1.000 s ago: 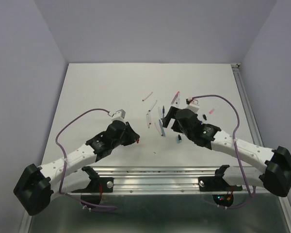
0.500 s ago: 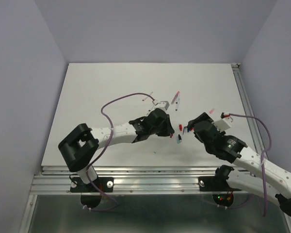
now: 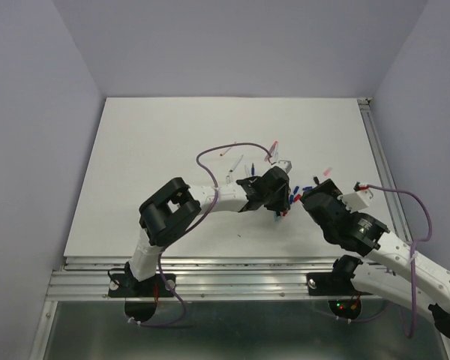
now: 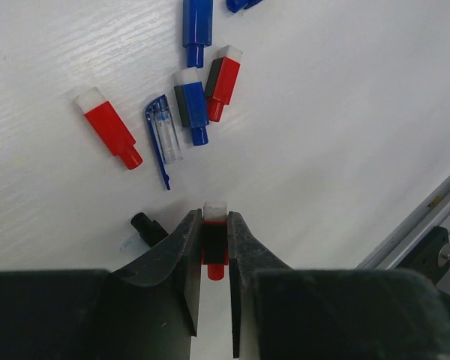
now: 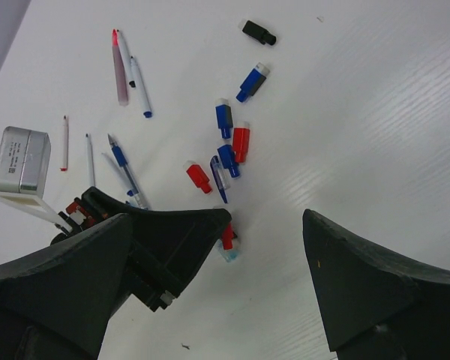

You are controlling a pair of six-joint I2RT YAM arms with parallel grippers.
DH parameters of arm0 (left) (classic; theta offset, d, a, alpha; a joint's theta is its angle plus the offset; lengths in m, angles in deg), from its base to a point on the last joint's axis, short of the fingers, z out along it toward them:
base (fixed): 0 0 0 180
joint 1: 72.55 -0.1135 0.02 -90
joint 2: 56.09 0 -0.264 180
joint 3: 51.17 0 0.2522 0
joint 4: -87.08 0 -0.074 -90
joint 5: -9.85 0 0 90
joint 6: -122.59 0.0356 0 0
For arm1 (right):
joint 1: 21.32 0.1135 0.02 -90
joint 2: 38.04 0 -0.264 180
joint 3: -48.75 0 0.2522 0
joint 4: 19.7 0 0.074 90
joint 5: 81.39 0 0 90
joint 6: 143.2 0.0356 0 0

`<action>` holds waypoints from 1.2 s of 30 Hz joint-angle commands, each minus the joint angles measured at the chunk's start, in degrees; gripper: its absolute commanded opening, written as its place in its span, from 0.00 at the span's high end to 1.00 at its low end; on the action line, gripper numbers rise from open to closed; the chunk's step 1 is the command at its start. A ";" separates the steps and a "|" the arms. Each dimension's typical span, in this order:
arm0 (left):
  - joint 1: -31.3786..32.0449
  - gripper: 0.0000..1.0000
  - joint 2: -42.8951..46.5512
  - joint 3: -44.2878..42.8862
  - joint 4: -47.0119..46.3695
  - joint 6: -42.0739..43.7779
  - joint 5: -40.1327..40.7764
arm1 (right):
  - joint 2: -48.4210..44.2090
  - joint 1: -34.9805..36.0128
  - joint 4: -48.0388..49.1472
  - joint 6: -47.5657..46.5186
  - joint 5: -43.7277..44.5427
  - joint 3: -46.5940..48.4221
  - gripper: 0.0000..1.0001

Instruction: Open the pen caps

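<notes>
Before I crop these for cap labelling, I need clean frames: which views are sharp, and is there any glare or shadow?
Left wrist: even light, no glare, loose pen caps crisp with soft shadows; the red cap in the left gripper is shaded. Right wrist: caps sharp, right gripper dark featureless slabs. Top external: evenly lit, caps too small to resolve.

Glossy plastic pen caps (image 4: 109, 127), matt grained table (image 4: 345, 112)

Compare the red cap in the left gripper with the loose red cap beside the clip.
The gripped red cap sits pinched in the left gripper; the loose red cap lies free on the table. Gripped one mostly hidden; loose one shows whole. Both red with whitish end.
</notes>
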 commanded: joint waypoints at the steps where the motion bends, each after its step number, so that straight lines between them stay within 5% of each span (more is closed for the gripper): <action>1: 0.39 0.84 -0.92 -4.03 2.69 1.34 0.85 | -2.95 -0.13 -0.87 1.55 3.26 -1.91 0.00; 9: 0.92 0.80 -1.02 -5.27 3.49 1.43 0.94 | -8.39 -0.05 1.76 -1.25 2.56 -4.02 0.00; 13: 1.98 0.54 1.35 -5.18 4.98 2.48 2.60 | -8.93 -0.13 2.30 -2.14 1.85 -4.02 0.00; 26: 2.59 0.27 20.92 7.02 6.91 2.40 8.40 | -8.14 -0.13 3.88 -3.90 -0.96 -4.02 0.00; 32: 2.50 0.01 35.18 16.69 11.38 -0.24 21.30 | -6.91 -0.13 4.93 -6.00 -0.96 -4.20 0.00; 36: -0.57 0.01 46.78 21.96 21.31 -7.80 36.61 | -5.50 -0.13 5.81 -8.20 -1.31 -3.76 0.00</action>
